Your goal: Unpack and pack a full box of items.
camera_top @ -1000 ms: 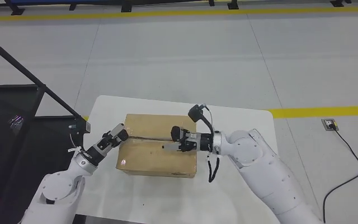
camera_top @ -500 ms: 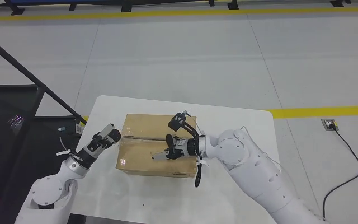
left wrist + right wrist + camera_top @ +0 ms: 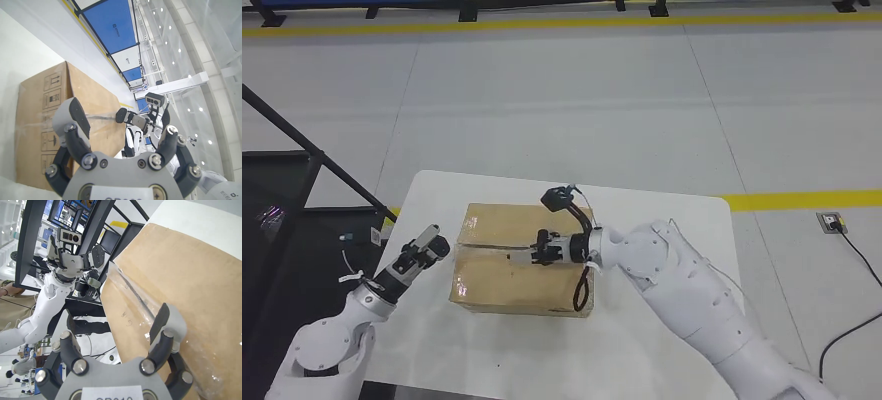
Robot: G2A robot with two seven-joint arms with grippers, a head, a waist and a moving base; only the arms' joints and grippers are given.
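Top view — right hand point(image 3: 521, 254) spread over box point(image 3: 494, 286), left hand point(image 3: 433, 238) spread off its edge

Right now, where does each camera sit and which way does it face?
Top view: above the arms, looking down at the table and closed box; the left gripper and right gripper show.
Left wrist view: beside the box's end, looking across its top; the left gripper shows, fingers apart.
Right wrist view: over the box top, looking along the taped seam; the right gripper shows, fingers apart.
Shared: the wrist views face each other, each showing the other arm's gripper; all three show the box.
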